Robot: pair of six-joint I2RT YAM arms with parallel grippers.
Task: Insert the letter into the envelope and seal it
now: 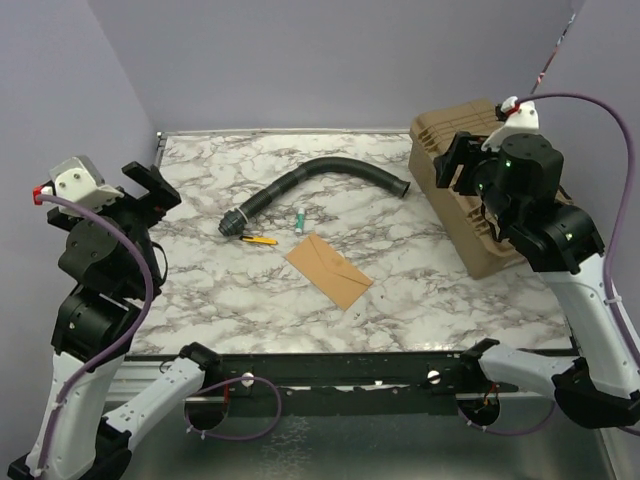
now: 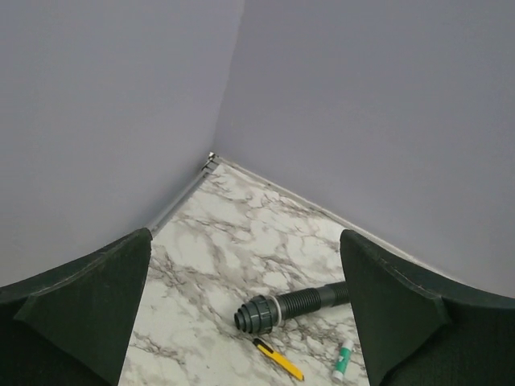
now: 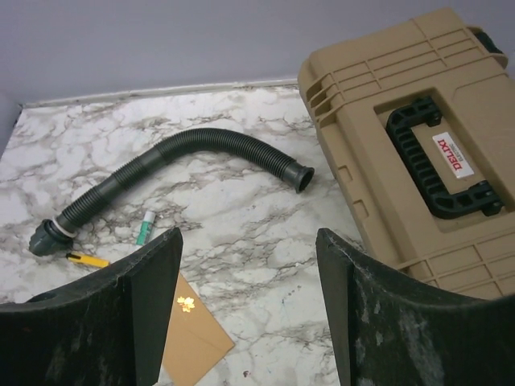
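Note:
The brown envelope (image 1: 328, 270) lies flat near the middle of the marble table, its pointed flap folded down. In the right wrist view its corner (image 3: 189, 342) shows below my left finger, with a small gold leaf sticker (image 3: 186, 303) on it. The letter is not in view. My left gripper (image 1: 153, 188) is open and empty, raised at the table's left edge; its wrist view (image 2: 245, 265) looks at the far left corner. My right gripper (image 1: 456, 165) is open and empty, raised in front of the tan case, well to the right of the envelope (image 3: 248, 249).
A black corrugated hose (image 1: 310, 175) curves across the back of the table. A yellow utility knife (image 1: 260, 240) and a green-and-white glue stick (image 1: 299, 219) lie just behind the envelope. A tan hard case (image 1: 470, 215) with a black handle (image 3: 438, 165) stands at the right.

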